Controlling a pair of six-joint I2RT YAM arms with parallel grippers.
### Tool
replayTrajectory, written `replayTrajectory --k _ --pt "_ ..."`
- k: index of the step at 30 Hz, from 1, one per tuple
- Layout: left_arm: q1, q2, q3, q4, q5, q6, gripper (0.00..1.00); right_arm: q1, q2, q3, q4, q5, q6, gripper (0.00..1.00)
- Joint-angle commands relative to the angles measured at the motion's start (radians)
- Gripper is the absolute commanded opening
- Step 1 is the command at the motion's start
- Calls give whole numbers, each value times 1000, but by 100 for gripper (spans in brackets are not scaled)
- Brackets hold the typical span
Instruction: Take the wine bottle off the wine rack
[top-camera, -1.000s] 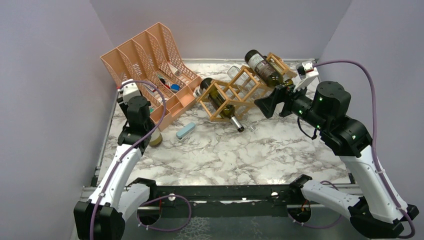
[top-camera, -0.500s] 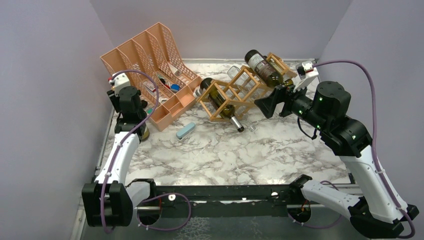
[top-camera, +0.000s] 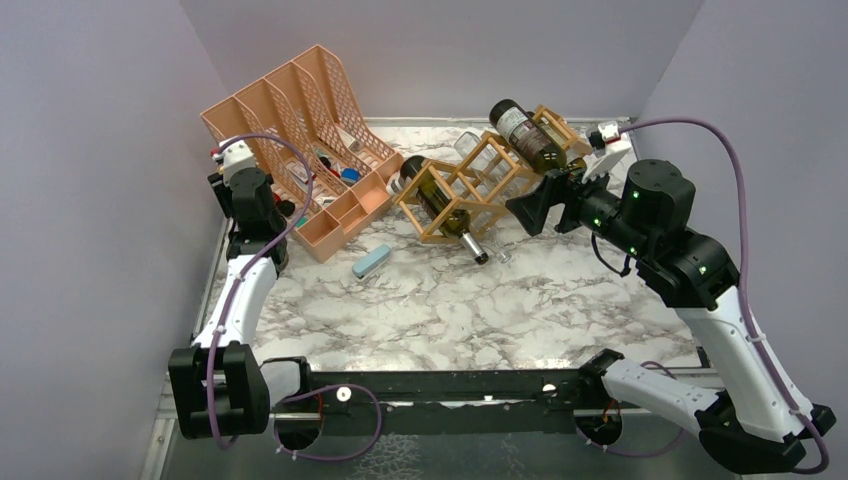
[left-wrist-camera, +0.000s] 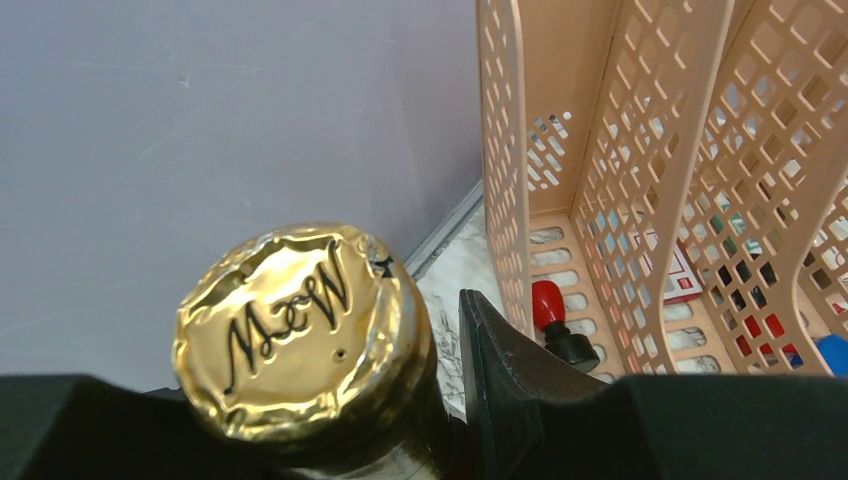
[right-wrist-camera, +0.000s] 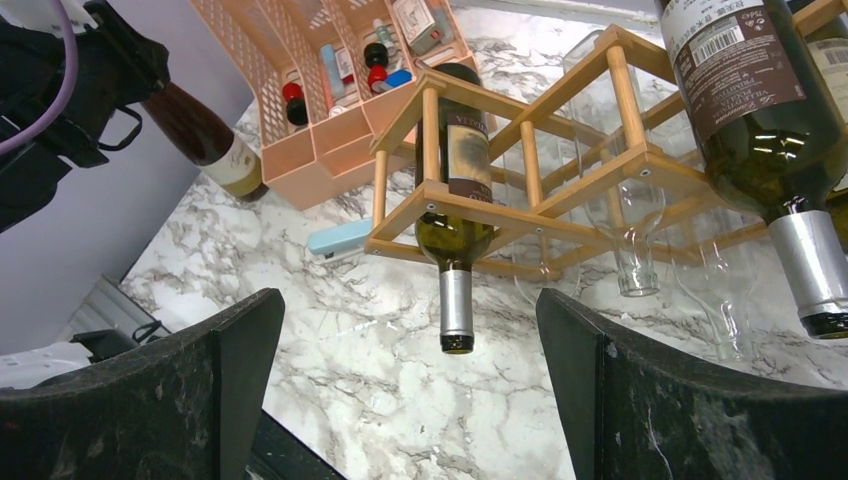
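Right tool (right-wrist-camera: 410, 390), spread wide, faces the wine rack (right-wrist-camera: 560, 190); it should centre on the bottle neck (right-wrist-camera: 456, 310) ahead before pinching.

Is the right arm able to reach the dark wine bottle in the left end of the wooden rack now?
Probably yes. The right gripper is open, and the wine bottle neck sticks out of the wine rack toward it, with nothing between.

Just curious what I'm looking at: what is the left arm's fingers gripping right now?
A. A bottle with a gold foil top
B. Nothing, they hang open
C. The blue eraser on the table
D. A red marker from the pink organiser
A: the left wrist view shows the gold foil top of a bottle sitting between the left arm's dark fingers, beside the pink organiser.
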Motion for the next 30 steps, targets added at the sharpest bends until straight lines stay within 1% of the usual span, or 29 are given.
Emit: replayTrajectory --k 1,3,4,8,9,11,15,17,18,19,20,23,27,30 --pt "6 -67 -3 174 32 -23 0 -1 4 3 18 -33 4 100" --pt "7 -89 -23 165 28 -36 0 -1 4 -2 19 -36 4 100" --pt "6 -105 -32 155 26 -46 3 -1 5 -3 20 -36 5 100" --pt "7 -147 -58 145 43 -50 34 -1 10 -1 27 -43 6 100" --pt "6 -148 -57 144 35 -47 39 -1 10 0 27 -45 7 100" --pt "7 -144 -48 139 19 -35 47 -1 13 2 28 -47 6 100" --pt "6 -140 -22 100 12 -37 70 -1 10 4 22 -48 5 100" --pt "7 -150 -20 83 18 -46 78 -1 8 3 21 -45 8 100" --pt "6 -156 -17 71 17 -51 84 -1 7 1 19 -45 7 100" --pt "6 -163 -15 62 18 -54 95 -1 7 0 18 -43 7 100" --pt "7 -171 -11 45 18 -59 99 -1 8 -1 16 -45 6 100" --pt "6 -208 10 -26 35 -91 99 -1 10 -2 14 -46 4 100" --pt "6 -293 52 -144 82 -128 99 -1 16 -1 7 -50 2 100" --pt "6 -377 94 -227 166 -132 99 -1 17 -6 0 -49 0 100"
